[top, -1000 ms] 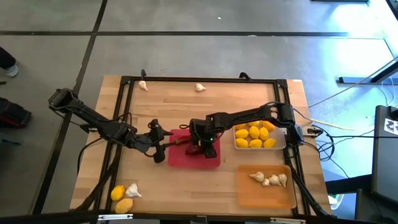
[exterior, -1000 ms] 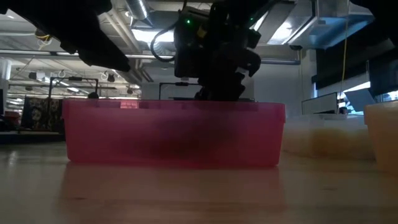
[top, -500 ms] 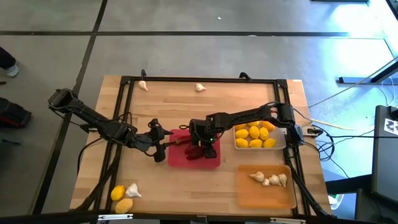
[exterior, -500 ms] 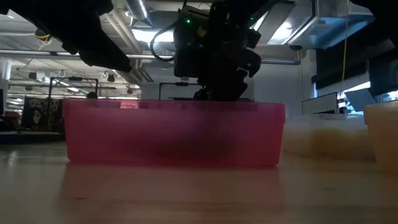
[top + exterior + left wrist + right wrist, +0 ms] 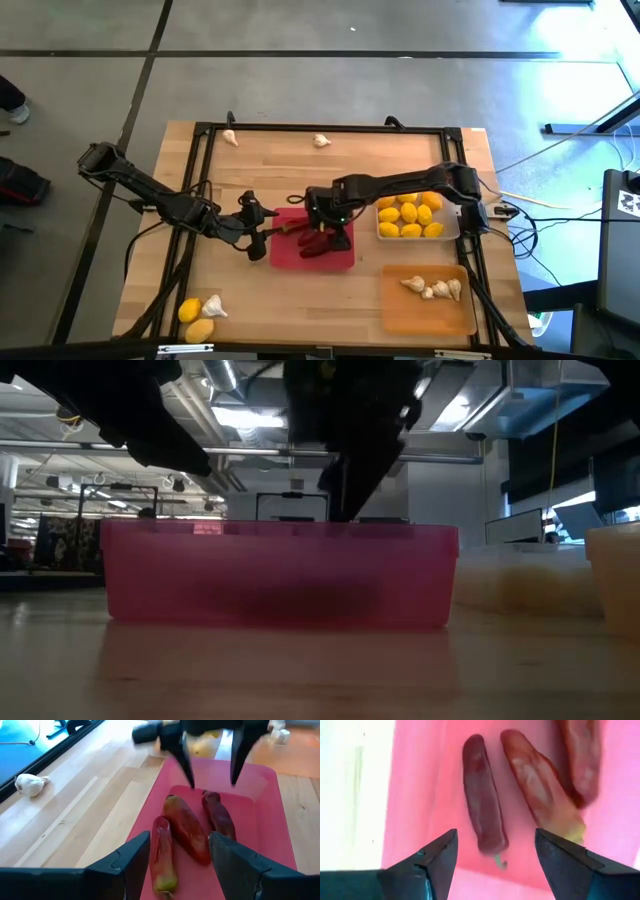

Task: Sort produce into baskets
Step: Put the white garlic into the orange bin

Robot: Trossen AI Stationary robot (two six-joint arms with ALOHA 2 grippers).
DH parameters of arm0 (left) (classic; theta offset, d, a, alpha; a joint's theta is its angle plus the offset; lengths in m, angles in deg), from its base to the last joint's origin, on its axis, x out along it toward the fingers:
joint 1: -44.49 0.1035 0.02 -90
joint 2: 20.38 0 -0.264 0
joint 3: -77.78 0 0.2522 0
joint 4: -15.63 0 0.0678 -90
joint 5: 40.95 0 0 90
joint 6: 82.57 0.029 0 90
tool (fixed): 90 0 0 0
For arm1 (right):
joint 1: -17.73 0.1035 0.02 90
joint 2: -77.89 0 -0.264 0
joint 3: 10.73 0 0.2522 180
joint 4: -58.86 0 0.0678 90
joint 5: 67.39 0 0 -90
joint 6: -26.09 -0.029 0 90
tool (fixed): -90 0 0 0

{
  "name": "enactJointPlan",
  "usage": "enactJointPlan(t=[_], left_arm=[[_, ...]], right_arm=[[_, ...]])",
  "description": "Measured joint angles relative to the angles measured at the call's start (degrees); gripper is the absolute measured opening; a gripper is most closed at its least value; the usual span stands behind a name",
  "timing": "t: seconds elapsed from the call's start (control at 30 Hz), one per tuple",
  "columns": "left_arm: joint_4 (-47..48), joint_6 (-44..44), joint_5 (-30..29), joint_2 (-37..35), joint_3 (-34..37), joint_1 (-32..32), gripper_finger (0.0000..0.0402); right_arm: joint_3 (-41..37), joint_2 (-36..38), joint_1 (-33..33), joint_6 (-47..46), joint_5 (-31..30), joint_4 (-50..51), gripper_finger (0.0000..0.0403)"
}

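My right tool (image 5: 332, 222) hangs open and empty above three chili peppers (image 5: 485, 805) lying in the red tray (image 5: 288, 255) mid-worktop. My left tool (image 5: 177, 851) waits open beside it. No readable writing.

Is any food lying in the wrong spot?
Yes. Two garlic bulbs lie loose at the table's far edge, and two lemons with another garlic sit at the near left corner, outside every tray.
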Motion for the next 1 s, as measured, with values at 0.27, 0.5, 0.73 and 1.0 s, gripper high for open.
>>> enactJointPlan(t=[0.27,0.5,0.73,1.0], left_arm=[[0.16,-0.18,0.02,0.0,-0.04,0.0,0.02],[0.26,-0.18,0.02,0.0,-0.04,0.0,0.02],[0.23,-0.18,0.04,0.0,-0.04,0.0,0.02],[0.15,-0.18,0.04,0.0,-0.02,0.0,0.02]], right_arm=[[0.22,6.95,2.29,-1.56,-7.72,4.48,0.0259],[-2.67,11.86,3.72,-3.22,-9.07,4.09,0.026],[-14.18,20.65,3.22,-5.05,-10.99,-3.87,0.026],[-31.14,31.46,-0.54,-9.21,-17.32,-18.09,0.026]])
